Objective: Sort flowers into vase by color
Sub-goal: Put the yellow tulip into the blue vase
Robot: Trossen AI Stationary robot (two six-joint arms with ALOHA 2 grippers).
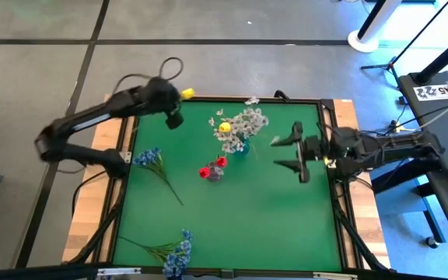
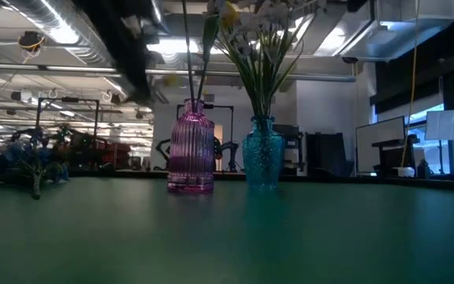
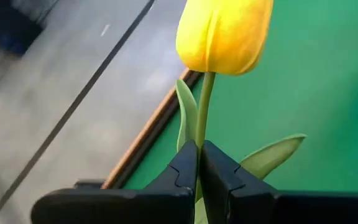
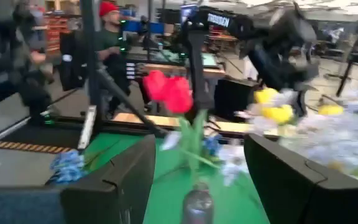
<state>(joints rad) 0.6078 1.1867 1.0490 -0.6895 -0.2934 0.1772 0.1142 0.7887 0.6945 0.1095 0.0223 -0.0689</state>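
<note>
Writing is scarce in the pictures: a black-and-white printed tag (image 1: 432, 91) lies on the equipment right of the worktop (image 1: 232, 225), and pale lettering runs along a dark arm segment in the right wrist view, but neither can be read. At the far left corner of the green worktop, the left tool (image 1: 179, 99) is clamped shut on the thin green stem of a yellow tulip (image 3: 224, 32), the fingers (image 3: 182, 171) pinching the stem just below the bud, with one leaf rising beside the stem and another spreading to the side. The right tool (image 1: 286, 154) hovers at the right side of the worktop with its fingers spread apart and nothing between them, pointing toward the two vases near the middle. The pink vase (image 2: 191, 156) holds red tulips (image 1: 211, 167); just beside it, on the far right, the teal vase (image 2: 262, 162) holds white sprays (image 1: 243, 124) and another yellow bud (image 1: 224, 127). One blue spray (image 1: 150, 159) lies flat near the left edge, a second blue spray (image 1: 179, 253) at the near edge, both well apart from either tool. In the low view the blooms are cut off at the top, and the arms do not show clearly. A person in a red cap (image 4: 109, 9) stands in the blurred room beyond.
</note>
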